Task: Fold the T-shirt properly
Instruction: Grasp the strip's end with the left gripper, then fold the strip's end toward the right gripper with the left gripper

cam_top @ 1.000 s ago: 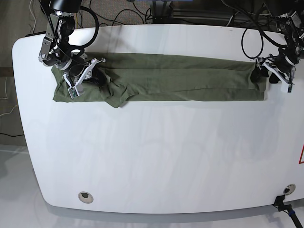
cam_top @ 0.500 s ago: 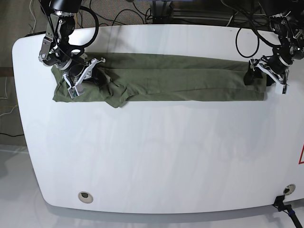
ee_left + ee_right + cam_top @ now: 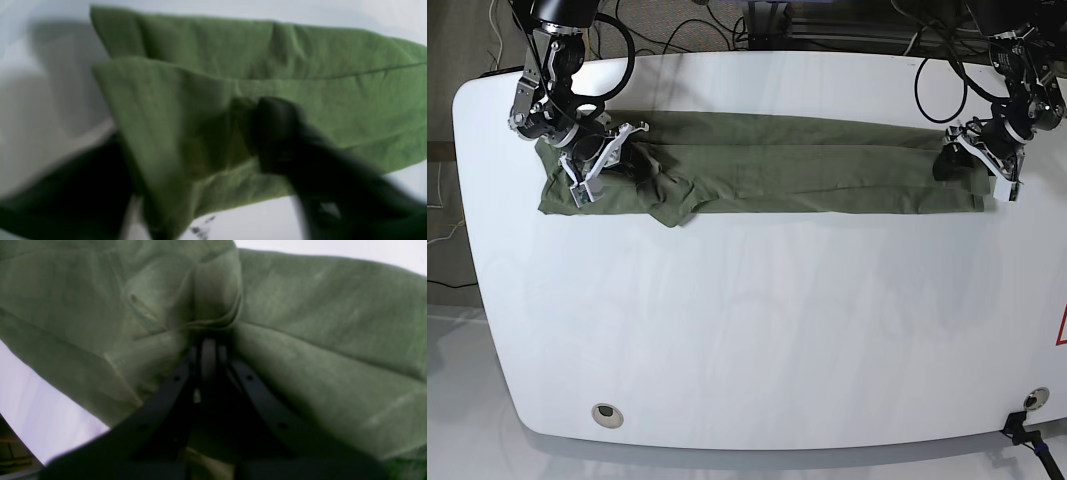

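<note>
The near half of the white table (image 3: 757, 330) is bare, giving broad open room between its front rim and the cloth; 1 round hole (image 3: 606, 413) sits near the front left corner and 1 dark fitting (image 3: 1025, 432) at the front right edge.

Farther back lies 1 T-shirt (image 3: 807, 170), olive green, drawn out into a long narrow band across the table's width, its near edge fairly straight and its left end bunched and wider. There are 2 grippers, 1 at each end of it.

At the band's right end in the base view, the left gripper (image 3: 972, 160) is open at the T-shirt's end; the left wrist view shows the cloth (image 3: 206, 100) lying loose between the spread fingers and folded over itself, with little table beyond that end.

At the other end, the right gripper (image 3: 605, 160) is clamped tight on gathered cloth (image 3: 213, 316), its jaws meeting at a puckered fold.

Cables (image 3: 687, 30) trail behind the far rim.
</note>
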